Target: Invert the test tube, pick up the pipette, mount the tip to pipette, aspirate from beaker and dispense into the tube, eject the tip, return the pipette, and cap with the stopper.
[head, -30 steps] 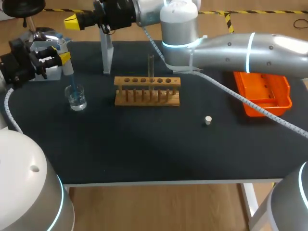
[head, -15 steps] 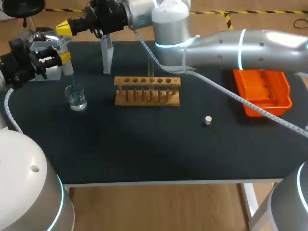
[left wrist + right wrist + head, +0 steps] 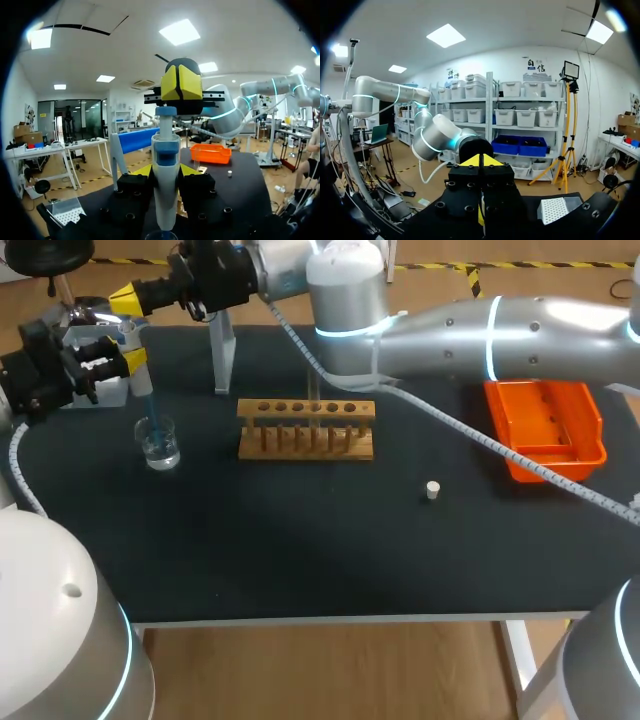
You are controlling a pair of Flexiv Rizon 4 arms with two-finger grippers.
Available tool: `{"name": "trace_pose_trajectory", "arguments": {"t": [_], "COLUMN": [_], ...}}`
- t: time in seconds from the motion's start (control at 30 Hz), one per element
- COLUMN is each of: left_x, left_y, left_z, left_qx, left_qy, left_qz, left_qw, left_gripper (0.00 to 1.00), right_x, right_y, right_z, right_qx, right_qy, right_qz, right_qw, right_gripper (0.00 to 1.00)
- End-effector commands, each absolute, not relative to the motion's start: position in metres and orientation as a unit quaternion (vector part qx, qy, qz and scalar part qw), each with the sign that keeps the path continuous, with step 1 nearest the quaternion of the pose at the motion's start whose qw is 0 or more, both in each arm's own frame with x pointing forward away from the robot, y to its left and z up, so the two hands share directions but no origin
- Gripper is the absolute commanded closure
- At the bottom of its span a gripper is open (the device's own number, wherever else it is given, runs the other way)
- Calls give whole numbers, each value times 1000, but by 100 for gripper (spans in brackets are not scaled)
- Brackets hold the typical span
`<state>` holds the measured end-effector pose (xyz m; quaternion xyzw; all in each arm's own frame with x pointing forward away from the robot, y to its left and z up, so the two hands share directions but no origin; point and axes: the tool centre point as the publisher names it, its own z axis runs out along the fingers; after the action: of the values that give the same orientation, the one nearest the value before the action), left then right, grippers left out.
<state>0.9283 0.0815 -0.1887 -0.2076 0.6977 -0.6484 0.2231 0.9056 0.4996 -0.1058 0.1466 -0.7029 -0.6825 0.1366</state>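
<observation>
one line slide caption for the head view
Left end effector holds the pipette, tip in the beaker; right end effector hovers by its top; stopper lies near the rack.

No text, label, number or sign can be read on the table (image 3: 300, 560) or on anything that stands on it
</observation>
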Motion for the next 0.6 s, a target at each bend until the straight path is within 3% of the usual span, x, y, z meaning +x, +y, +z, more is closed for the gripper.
{"name": "trace_pose_trajectory", "arguments": {"t": [0.03,0.6], "left_x": [928,928], "left_y": [80,80], "left_z": [-189,-189], "left_qx": [-209,-209], "left_qy": [697,697], "left_qz": [-648,-648], "left_qw": [226,226], "left_gripper": [100,100], "right_x": [912,917], "right_y": [506,509], "right_z": [-109,-122], "right_qx": [159,154], "right_qy": [-701,-702], "right_qz": [-679,-679], "right_qw": [150,153], "right_gripper": [100,100]}}
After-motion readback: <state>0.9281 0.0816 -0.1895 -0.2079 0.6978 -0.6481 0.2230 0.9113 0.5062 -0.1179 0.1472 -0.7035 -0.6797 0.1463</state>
